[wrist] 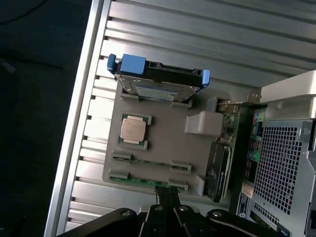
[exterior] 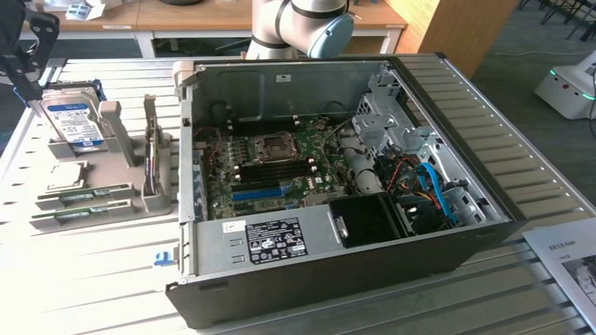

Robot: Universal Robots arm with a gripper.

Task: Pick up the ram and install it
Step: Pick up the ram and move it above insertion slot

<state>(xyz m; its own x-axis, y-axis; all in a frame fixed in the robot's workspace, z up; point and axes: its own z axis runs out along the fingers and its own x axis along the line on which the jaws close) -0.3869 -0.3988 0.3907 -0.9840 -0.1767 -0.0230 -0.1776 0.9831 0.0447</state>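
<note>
Two ram sticks, green with small white labels, stand on edge in the grey holder (exterior: 112, 150) at the exterior view's left: one ram (exterior: 88, 195) (wrist: 148, 161) and a second ram (exterior: 82, 213) (wrist: 148, 182) beside it. My gripper (exterior: 30, 78) (wrist: 167, 193) hangs high above the table's far left edge, over the holder. Its dark fingers (wrist: 162, 195) stand close together with nothing between them, and in the wrist view their tips overlap the second ram. The open computer case (exterior: 326, 265) holds the motherboard (exterior: 279, 164) with dark memory slots.
On the holder also sit a blue-labelled hard drive (exterior: 75, 115) (wrist: 158, 79), a silver processor (wrist: 134, 130) and an upright card (exterior: 153, 160). A small blue clip (exterior: 164, 258) lies on the slatted table. A paper sheet (exterior: 573, 255) lies at the exterior view's right.
</note>
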